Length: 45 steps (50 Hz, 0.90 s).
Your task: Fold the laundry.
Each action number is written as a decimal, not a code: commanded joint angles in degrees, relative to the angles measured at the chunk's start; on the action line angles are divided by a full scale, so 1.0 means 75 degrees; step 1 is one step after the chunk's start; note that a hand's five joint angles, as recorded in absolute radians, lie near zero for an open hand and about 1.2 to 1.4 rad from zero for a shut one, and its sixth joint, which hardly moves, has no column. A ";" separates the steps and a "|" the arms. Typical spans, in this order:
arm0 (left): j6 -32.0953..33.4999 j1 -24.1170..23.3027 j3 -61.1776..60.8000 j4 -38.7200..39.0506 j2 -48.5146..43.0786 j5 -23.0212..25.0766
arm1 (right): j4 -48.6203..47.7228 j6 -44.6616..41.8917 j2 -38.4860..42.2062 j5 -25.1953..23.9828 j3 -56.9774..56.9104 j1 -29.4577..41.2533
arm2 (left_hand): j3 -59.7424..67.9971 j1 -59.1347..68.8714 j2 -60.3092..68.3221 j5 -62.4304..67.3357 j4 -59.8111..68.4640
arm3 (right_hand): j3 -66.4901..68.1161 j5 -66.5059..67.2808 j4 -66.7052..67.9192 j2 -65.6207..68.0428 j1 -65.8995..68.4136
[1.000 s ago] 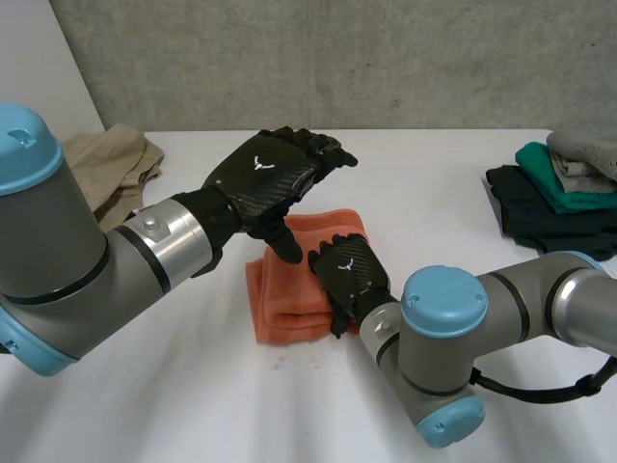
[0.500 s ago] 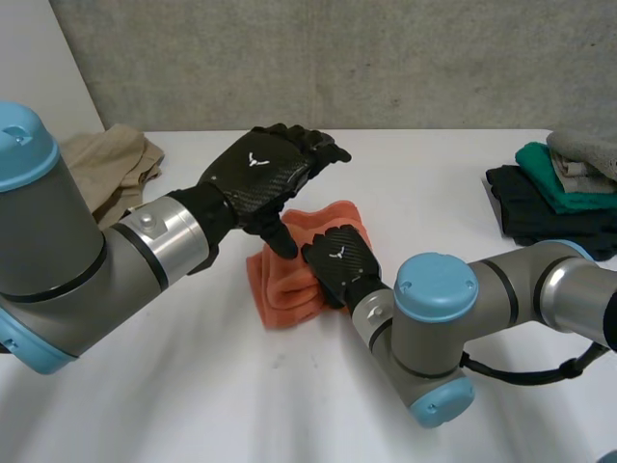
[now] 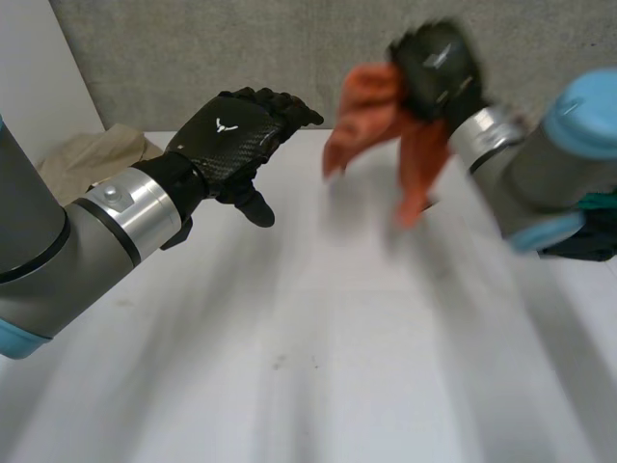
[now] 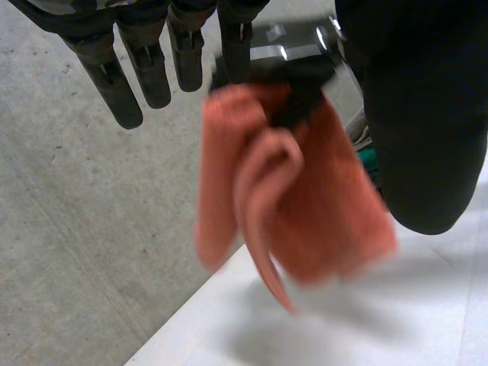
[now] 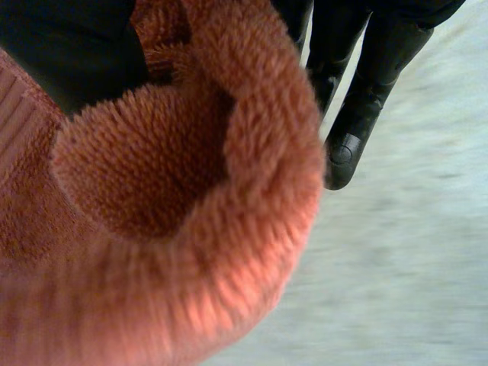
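Head view: right robot hand (image 3: 436,63) high over the far part of the table (image 3: 318,328), clenched on the upper end of an orange towel (image 3: 371,96). Grips it in a bunch, with loose folds hanging down on both sides of the fist, clear of the table. Blurred there, so exact finger placement hard to read.

Right wrist view: towel (image 5: 175,191) bulging thick and fuzzy under the palm, held against it, with fingers (image 5: 358,114) showing beyond the fold.

Left robot hand (image 3: 231,135) well apart from the towel, over the table, released: fingers nearly straight, thumb pointing down, holding and touching nothing. Left wrist view: looks past its own straight fingers (image 4: 126,76) at the towel (image 4: 297,206) dangling from the right robot hand (image 4: 301,91), grey wall (image 4: 76,229) behind.

Around: crumpled beige cloth (image 3: 92,154) on the table's far corner on the left arm's side; dark and green clothes (image 3: 593,243) on the other side, partly hidden behind the right arm (image 3: 554,174).
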 commanded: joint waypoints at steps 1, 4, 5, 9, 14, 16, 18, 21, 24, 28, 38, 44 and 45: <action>-0.0160 -0.0009 -0.0010 0.0006 0.0039 0.0001 | 0.0015 0.0511 -0.0122 -0.0041 -0.1617 -0.1559 | 0.0503 0.0545 0.0500 0.0434 0.0517 | 0.1859 0.2529 0.1579 0.1708 0.3850; -0.0335 -0.0009 -0.0010 0.0017 0.0062 0.0001 | 0.0003 0.0956 0.0030 -0.0169 -0.2321 -0.2298 | 0.0593 0.0635 0.0590 0.0523 0.0607 | 0.1859 0.2529 0.1579 0.1708 0.3850; -0.0359 -0.0009 0.0002 0.0017 0.0074 0.0001 | 0.0003 0.1061 0.0100 -0.0251 -0.2450 -0.2450 | 0.0593 0.0635 0.0590 0.0523 0.0607 | 0.1859 0.2529 0.1579 0.1708 0.3850; -0.0418 -0.0020 -0.0010 0.0029 0.0109 0.0001 | -0.0009 0.1553 0.0662 -0.0870 -0.2873 -0.3363 | 0.0615 0.0657 0.0612 0.0546 0.0629 | 0.1859 0.2529 0.1579 0.1708 0.3850; -0.0406 -0.0032 -0.0045 0.0029 0.0109 0.0001 | -0.0032 0.1953 0.1342 -0.1435 -0.2850 -0.4103 | 0.0660 0.0702 0.0657 0.0590 0.0674 | 0.1859 0.2529 0.1579 0.1708 0.3850; -0.0418 -0.0032 -0.0057 0.0029 0.0109 0.0001 | -0.0079 0.2046 0.1716 -0.1598 -0.2792 -0.4383 | 0.0682 0.0724 0.0679 0.0613 0.0696 | 0.1859 0.2529 0.1579 0.1708 0.3850; -0.0418 -0.0032 -0.0069 0.0029 0.0109 0.0001 | -0.0091 0.1989 0.1917 -0.1623 -0.2698 -0.4537 | 0.0704 0.0747 0.0701 0.0635 0.0719 | 0.1859 0.2529 0.1579 0.1708 0.3850; -0.0418 -0.0032 -0.0069 0.0029 0.0098 0.0001 | -0.0149 0.1976 0.1988 -0.1658 -0.2311 -0.4678 | 0.0727 0.0769 0.0724 0.0658 0.0741 | 0.1859 0.2529 0.1579 0.1708 0.3850; -0.0418 -0.0055 -0.0080 0.0029 0.0086 -0.0010 | -0.0371 0.1976 0.1836 -0.1635 -0.2031 -0.4678 | 0.0727 0.0769 0.0724 0.0658 0.0741 | 0.1859 0.2529 0.1579 0.1708 0.3850; -0.0418 -0.0067 -0.0080 0.0029 0.0086 -0.0069 | -0.0583 0.2046 0.1438 -0.1588 -0.1865 -0.4608 | 0.0727 0.0769 0.0724 0.0658 0.0741 | 0.1859 0.2529 0.1579 0.1708 0.3850; -0.0430 -0.0079 -0.0092 0.0029 0.0086 -0.0151 | -0.0618 0.2082 0.0922 -0.1599 -0.1959 -0.3742 | 0.0749 0.0791 0.0746 0.0680 0.0763 | 0.1859 0.2529 0.1579 0.1708 0.3850; -0.0430 -0.0044 -0.0092 0.0029 0.0086 -0.0151 | -0.0618 0.2094 0.0851 -0.1529 -0.2438 -0.3026 | 0.0750 0.0792 0.0747 0.0680 0.0764 | 0.1859 0.2529 0.1579 0.1708 0.3850; -0.0430 -0.0044 -0.0092 0.0029 0.0074 -0.0151 | -0.0618 0.2094 0.0863 -0.1506 -0.2555 -0.2979 | 0.0750 0.0792 0.0747 0.0680 0.0764 | 0.1859 0.2529 0.1579 0.1708 0.3850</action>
